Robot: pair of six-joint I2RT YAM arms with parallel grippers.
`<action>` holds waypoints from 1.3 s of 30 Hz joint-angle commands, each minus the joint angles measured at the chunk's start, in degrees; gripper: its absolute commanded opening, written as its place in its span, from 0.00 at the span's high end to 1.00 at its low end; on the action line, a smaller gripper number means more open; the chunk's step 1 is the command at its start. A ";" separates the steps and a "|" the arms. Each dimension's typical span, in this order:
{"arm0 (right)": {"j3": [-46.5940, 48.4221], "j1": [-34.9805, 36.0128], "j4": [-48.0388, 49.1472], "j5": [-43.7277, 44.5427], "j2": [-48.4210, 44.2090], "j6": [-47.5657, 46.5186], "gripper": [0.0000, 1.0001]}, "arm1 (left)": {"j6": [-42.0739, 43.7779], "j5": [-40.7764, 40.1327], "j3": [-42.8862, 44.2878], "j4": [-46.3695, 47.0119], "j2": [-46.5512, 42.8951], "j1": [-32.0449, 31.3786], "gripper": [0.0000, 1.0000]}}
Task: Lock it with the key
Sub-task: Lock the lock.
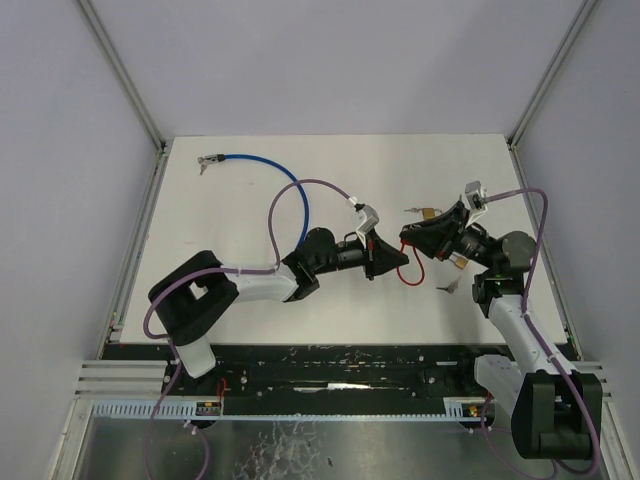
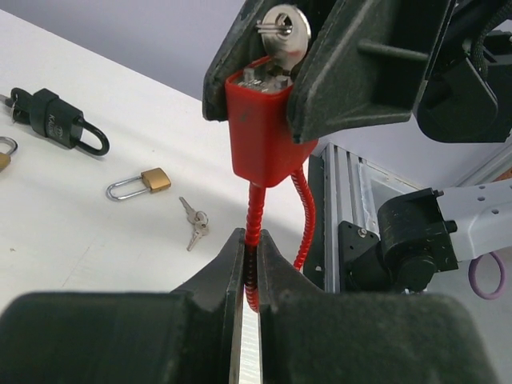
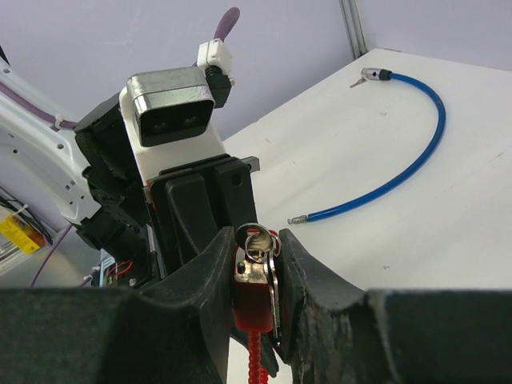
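1. The left gripper (image 2: 250, 268) is pinching the red cable (image 2: 253, 212), jaws almost closed.
2. The right gripper (image 2: 268, 96) is clamping the red lock body (image 2: 268, 148), directly at 12 o'clock up the cable.
3. The key (image 2: 286, 32) is sitting in the body's top, its axis running 6-to-12, nearer the right arm.

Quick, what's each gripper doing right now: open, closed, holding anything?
Left gripper: closed, pinching the red cable.
Right gripper: closed on the red lock body, with the key in it.
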 commanded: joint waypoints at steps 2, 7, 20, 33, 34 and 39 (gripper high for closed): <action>-0.32 0.50 -2.11 -2.08 -0.82 -3.71 1.00 | -2.07 -3.39 4.18 16.45 -0.63 -0.14 1.00; 1.98 0.58 -12.53 -1.47 -1.81 -12.14 1.00 | -5.14 0.91 2.67 21.99 -2.89 0.33 1.00; 5.11 1.97 -20.88 -3.56 -1.07 -18.68 0.99 | 3.77 -0.95 -0.40 18.73 -3.83 2.22 1.00; 11.62 1.94 -42.19 -1.07 0.24 -37.07 0.83 | 17.10 -1.41 -4.38 8.40 -2.54 2.18 1.00; 12.13 2.04 -43.59 -1.24 0.69 -38.06 0.81 | 17.82 -1.43 -4.41 7.63 -2.42 2.09 1.00; 14.16 2.05 -49.22 -1.38 1.29 -42.35 0.64 | 20.15 -0.12 -4.92 5.80 -1.61 2.09 1.00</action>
